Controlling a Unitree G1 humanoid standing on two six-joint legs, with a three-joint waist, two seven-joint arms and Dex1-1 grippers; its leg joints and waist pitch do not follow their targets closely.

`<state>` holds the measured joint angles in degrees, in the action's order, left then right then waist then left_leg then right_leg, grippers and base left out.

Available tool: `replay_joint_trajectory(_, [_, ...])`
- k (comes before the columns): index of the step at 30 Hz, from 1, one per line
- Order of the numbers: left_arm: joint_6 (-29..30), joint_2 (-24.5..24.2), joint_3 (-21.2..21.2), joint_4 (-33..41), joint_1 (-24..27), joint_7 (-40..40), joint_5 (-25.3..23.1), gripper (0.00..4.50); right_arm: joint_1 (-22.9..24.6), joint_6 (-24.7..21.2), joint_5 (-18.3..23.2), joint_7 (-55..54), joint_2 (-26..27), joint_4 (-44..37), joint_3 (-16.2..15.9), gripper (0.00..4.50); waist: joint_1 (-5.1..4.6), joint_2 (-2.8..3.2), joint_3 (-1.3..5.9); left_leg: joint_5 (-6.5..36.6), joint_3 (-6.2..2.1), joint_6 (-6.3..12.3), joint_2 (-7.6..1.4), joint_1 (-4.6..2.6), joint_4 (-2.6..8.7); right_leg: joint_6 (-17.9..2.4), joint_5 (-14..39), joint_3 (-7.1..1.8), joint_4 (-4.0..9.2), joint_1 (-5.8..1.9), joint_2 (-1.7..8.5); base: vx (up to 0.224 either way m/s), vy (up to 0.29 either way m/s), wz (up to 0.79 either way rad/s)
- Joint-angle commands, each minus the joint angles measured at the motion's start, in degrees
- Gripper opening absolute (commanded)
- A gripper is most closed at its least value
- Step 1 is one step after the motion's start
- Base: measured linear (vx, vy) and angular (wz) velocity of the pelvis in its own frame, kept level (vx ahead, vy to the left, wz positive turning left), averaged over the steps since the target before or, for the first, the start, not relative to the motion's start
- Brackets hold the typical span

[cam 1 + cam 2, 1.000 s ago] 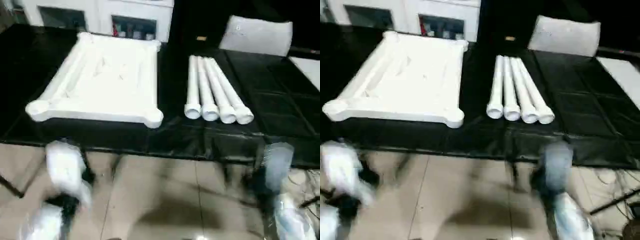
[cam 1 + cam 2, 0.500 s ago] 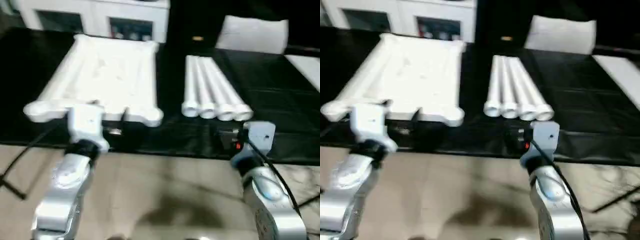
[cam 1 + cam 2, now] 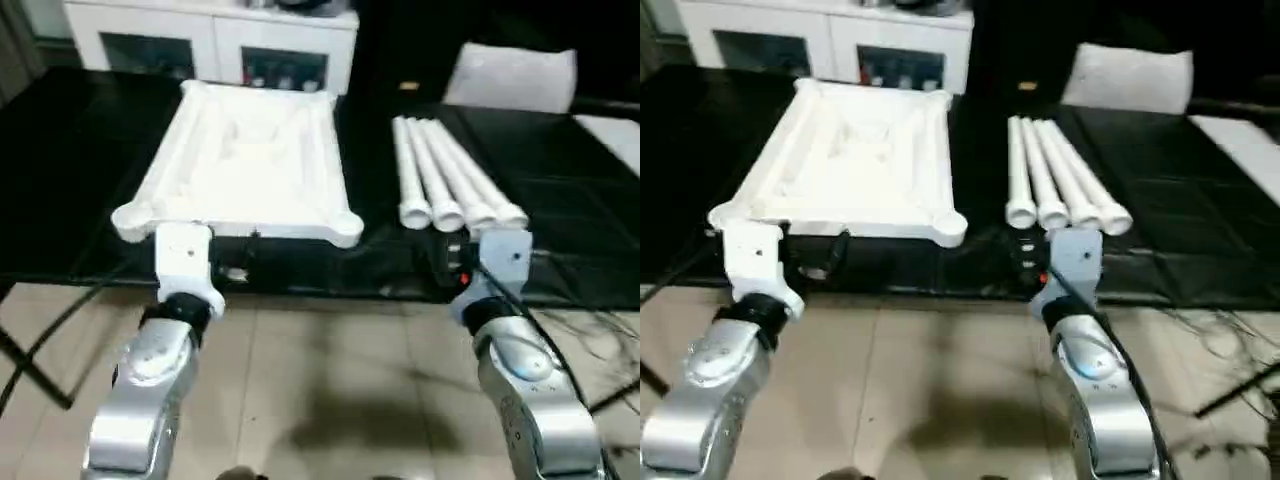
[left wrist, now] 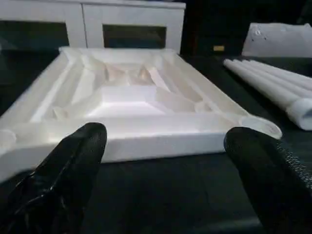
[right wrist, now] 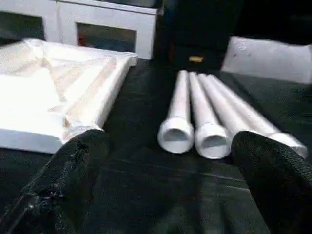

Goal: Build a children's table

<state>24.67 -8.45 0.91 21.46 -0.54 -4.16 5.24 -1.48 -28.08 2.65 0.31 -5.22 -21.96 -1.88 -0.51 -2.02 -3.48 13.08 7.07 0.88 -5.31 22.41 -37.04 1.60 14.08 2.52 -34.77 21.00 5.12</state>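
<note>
While lying side by side, legs (image 3: 450,180) (four) | open ends toward robot

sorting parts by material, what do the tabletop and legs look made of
Tabletop: likely moulded white plastic, matte, judging by its raised ribs, thick rim and rounded corner sockets. Legs: probably the same plastic, smooth and slightly glossy; their open ends show hollow tubes.

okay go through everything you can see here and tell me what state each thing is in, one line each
Tabletop: upside down on the black table, ribbed underside up, corner sockets empty.
Four legs: lying side by side to the tabletop's right, open ends toward the robot, none fitted.
Left hand: open, empty, facing the tabletop's near edge.
Right hand: open, empty, facing the leg ends.
Cabinets: glass doors closed.
</note>
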Motion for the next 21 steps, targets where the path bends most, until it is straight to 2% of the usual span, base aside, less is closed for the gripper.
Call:
replay_joint_trajectory(1, [0.57, 0.4, 0.18, 1.56, 0.55, -0.15, -0.04, 4.41, 0.73, -2.9, 1.41, -0.8, 0.26, -0.88, 2.09, 4.5, -0.47, 0.69, 1.42, 42.34, -4.17, -11.26, -5.96, -2.04, 7.96, -2.66, 30.42, -1.95, 5.8, 0.72, 4.05, -0.061, -0.012, -0.04])
replay_joint_trajectory(3, [1.29, 0.66, 0.19, 2.3, 0.64, 0.13, -0.17, 4.41, 0.47, -2.59, 1.96, -0.5, -0.09, -1.05, 2.75, 4.5, -0.72, 0.52, 1.33, 43.25, -4.19, -11.15, -6.14, -2.1, 8.35, -2.49, 30.05, -1.43, 6.01, 0.25, 4.03, -0.05, -0.008, -0.04])
replay_joint_trajectory(4, [1.74, 0.57, 0.2, 2.73, 0.75, 0.19, -0.11, 4.41, 0.52, -1.91, 2.16, 0.47, -0.45, -1.32, 2.48, 4.5, -0.76, 0.53, 1.28, 44.41, -4.16, -11.16, -6.11, -2.36, 8.45, -2.25, 30.96, -1.16, 6.12, 0.12, 3.9, 0.0, 0.0, 0.0])
replay_joint_trajectory(5, [2.37, 0.6, 0.32, 3.08, 0.4, 0.41, -0.16, 4.41, 0.17, -2.36, 2.25, 1.02, -0.92, -1.6, 2.53, 4.5, -1.04, 0.67, 0.94, 47.84, -4.05, -11.16, -6.17, -2.91, 8.83, -1.78, 33.27, -0.47, 6.4, 0.03, 3.49, 0.0, 0.0, 0.0])
replay_joint_trajectory(6, [2.37, 0.6, 0.32, 3.08, 0.4, 0.41, -0.16, 4.41, 0.17, -2.36, 2.25, 1.02, -0.92, -1.6, 2.53, 4.5, -1.17, 0.81, 0.75, 49.71, -4.02, -11.11, -6.17, -3.0, 9.22, -1.49, 34.37, 0.24, 6.47, -0.34, 3.08, 0.0, 0.0, 0.0])
replay_joint_trajectory(7, [3.24, 0.4, 0.35, 3.24, -0.33, 0.55, -0.28, 4.41, -0.38, -3.38, 2.67, 1.63, -1.26, -2.12, 2.78, 4.5, -1.33, 1.36, 0.53, 51.61, -3.74, -11.09, -6.2, -2.81, 10.02, -1.33, 34.16, 1.18, 6.09, -0.99, 2.3, 0.0, 0.0, 0.0])
replay_joint_trajectory(8, [3.78, 0.32, 0.2, 3.46, -0.75, 0.38, 0.03, 4.41, -0.24, -4.35, 2.32, 1.96, -1.67, -3.08, 2.52, 4.5, 0.97, 2.44, 0.09, 59.56, -0.75, -10.26, -7.04, 3.02, 17.49, -1.53, 16.52, 3.42, -6.97, -8.0, -1.36, 0.0, 0.0, 0.0])
replay_joint_trajectory(9, [3.96, 0.34, 0.15, 3.48, -0.91, 0.32, 0.16, 4.41, -0.21, -4.58, 2.18, 2.1, -1.83, -3.33, 2.42, 4.5, 3.88, 1.93, 0.72, 56.35, 1.17, -6.73, -6.2, 3.14, 16.37, -1.04, 12.72, 3.4, -7.6, -8.44, -1.95, -0.067, -0.031, 0.13])
replay_joint_trajectory(10, [4.16, 0.41, 0.18, 3.46, -1.05, 0.03, 0.45, 4.41, 0.13, -4.83, 2.13, 2.4, -1.95, -3.78, 2.29, 4.5, 2.09, -0.97, 0.88, 43.17, 3.53, -3.89, -6.2, -2.83, 12.06, -1.5, 30.13, -1.24, -2.58, -3.27, 0.72, 0.038, -0.118, 0.13])
replay_joint_trajectory(11, [4.39, 0.33, 0.5, 3.34, -0.93, -0.31, 0.41, 4.41, 0.66, -4.68, 2.19, 2.45, -1.84, -3.81, 2.35, 4.5, 1.88, -2.34, -2.59, 14.31, 0.59, -3.02, -2.0, -10.37, -9.3, -4.31, 69.96, -4.8, 15.6, 8.3, 9.92, 0.038, -0.118, 0.13])
replay_joint_trajectory(12, [4.52, 0.0, 0.88, 3.41, -0.66, -0.46, -0.07, 4.41, 1.09, -4.78, 2.35, 2.31, -1.57, -3.64, 2.42, 4.5, 1.93, -1.49, -0.59, 7.44, -1.98, -0.52, -1.85, -4.88, -7.55, -7.48, 70.75, -8.32, 13.48, 0.92, 10.45, 0.096, -0.106, -0.05])
replay_joint_trajectory(13, [4.92, -0.21, 1.02, 3.91, -0.33, -0.61, -0.2, 4.41, 1.53, -4.69, 2.16, 1.96, -1.49, -3.56, 2.22, 4.5, 2.34, -2.27, -1.03, 6.91, -3.45, -0.61, -1.5, -0.95, -8.03, -8.03, 68.71, -9.24, 12.07, -4.24, 10.92, 0.123, 0.001, -0.08])
replay_joint_trajectory(14, [5.3, -0.33, 1.05, 4.3, -0.24, -0.65, -0.27, 4.41, 1.67, -4.73, 1.98, 1.7, -1.5, -3.5, 2.09, 4.5, 4.12, -1.33, -0.07, 13.03, -3.44, -1.79, -3.35, -2.79, -1.01, -10.44, 50.5, -7.19, 7.98, -6.66, 6.57, 0.123, 0.001, -0.08])
replay_joint_trajectory(15, [5.47, -0.04, 0.75, 4.44, -0.34, -0.49, 0.04, 4.41, 1.58, -4.71, 2.41, 1.74, -1.18, -3.49, 2.19, 4.5, 4.09, -0.64, 0.49, 16.19, -2.46, -1.75, -3.91, -6.28, 1.79, -12.38, 41.79, -5.27, 6.64, -4.96, 3.92, 0.11, 0.031, 0.22])
replay_joint_trajectory(16, [5.86, 0.58, 0.11, 4.7, -0.57, -0.15, 0.7, 4.41, 1.38, -4.72, 3.33, 1.87, -0.49, -3.5, 2.45, 4.5, 0.99, 0.82, -0.02, 27.32, -5.65, -2.11, -7.67, -10.36, 8.63, -11.94, 23.84, -1.26, 0.92, -0.55, -1.98, -0.021, 0.0, 0.32])
replay_joint_trajectory(17, [5.96, 1.17, -0.67, 4.36, -0.77, 0.26, 1.26, 4.41, 0.76, -4.59, 2.68, 1.56, -0.36, -3.47, 1.99, 4.5, -1.08, 3.37, 2.45, 24.24, -10.42, 0.32, -9.93, -12.48, 10.24, -7.07, 7.92, 0.34, -4.68, 0.86, -1.72, -0.021, 0.0, 0.32])
replay_joint_trajectory(18, [5.96, 1.31, -0.93, 3.95, -0.97, 0.32, 1.35, 4.41, 0.14, -4.9, 2.38, 1.46, -0.43, -3.61, 1.72, 4.5, -1.74, 3.38, 2.58, 19.87, -10.66, 4.13, -9.69, -13.31, 9.6, -4.45, 4.93, 0.74, -5.12, 2.41, -1.58, 0.0, 0.0, 0.0])
replay_joint_trajectory(19, [5.93, 1.29, -1.0, 3.66, -1.08, 0.29, 1.28, 4.41, -0.26, -5.15, 2.04, 1.38, -0.6, -3.72, 1.51, 4.5, -2.56, 2.63, 2.69, 12.23, -10.37, 11.68, -9.63, -13.26, 8.9, -0.7, 2.39, 1.02, -6.19, 4.03, -0.82, 0.103, 0.032, -0.01])
replay_joint_trajectory(20, [5.85, 1.37, -0.74, 3.44, -1.23, -0.02, 1.37, 4.41, -0.59, -5.08, 2.35, 1.44, -0.57, -3.99, 1.88, 4.5, -2.8, 1.22, 2.46, 6.36, -8.85, 17.46, -9.5, -12.45, 8.83, 0.18, 0.95, 0.72, -5.95, 4.63, -0.01, 0.103, 0.032, -0.01])
replay_joint_trajectory(21, [5.86, 1.4, -0.61, 3.41, -1.31, -0.15, 1.42, 4.41, -0.72, -5.08, 2.6, 1.52, -0.51, -4.08, 2.12, 4.5, -3.02, 0.38, 2.96, 3.89, -7.84, 18.73, -8.48, -12.58, 8.3, -0.67, -0.51, 0.14, -4.3, 4.51, 0.57, 0.122, -0.024, 0.05])
